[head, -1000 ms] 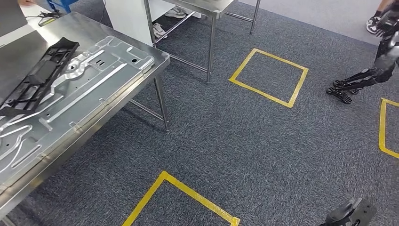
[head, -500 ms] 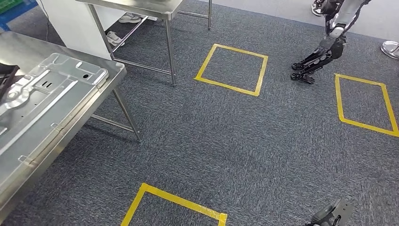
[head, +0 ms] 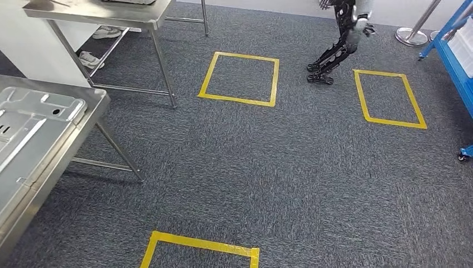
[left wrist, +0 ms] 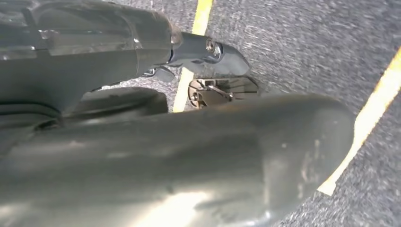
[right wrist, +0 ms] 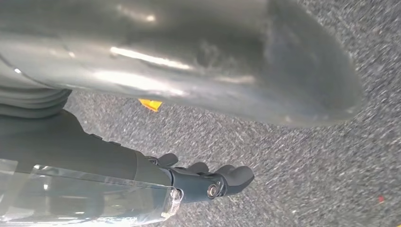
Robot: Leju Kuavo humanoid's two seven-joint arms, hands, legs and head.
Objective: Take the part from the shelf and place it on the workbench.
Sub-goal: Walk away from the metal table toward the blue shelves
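the head view looks down on grey carpet (head: 268, 167) marked with yellow tape squares (head: 240, 78). at the left edge stands a steel counter (head: 83, 120), and on it lies a pressed sheet-metal panel (head: 33, 111) with ribs and punched holes, running out of the picture to the left. a second steel counter (head: 106, 14) stands further back at the upper left, with a pair of shoes (head: 89, 58) on the floor under it. at the far right is the edge of a blue shelf cart (head: 454, 61), holding what may be a pale bin on one level, though too little of it shows to be sure; a castor (head: 463, 157) of the cart sits on the carpet. another humanoid robot's dark legs (head: 332, 56) stand between two tape squares at the top.

the left hand (left wrist: 208, 49) hangs over the carpet beside a yellow tape line (left wrist: 191, 56), its fingers (left wrist: 227, 59) lying loosely together and holding nothing. the right hand (right wrist: 208, 182) also hangs over bare carpet, fingers (right wrist: 236, 175) lightly curled in with nothing in them. the part to be fetched cannot be picked out on the shelf cart from here.
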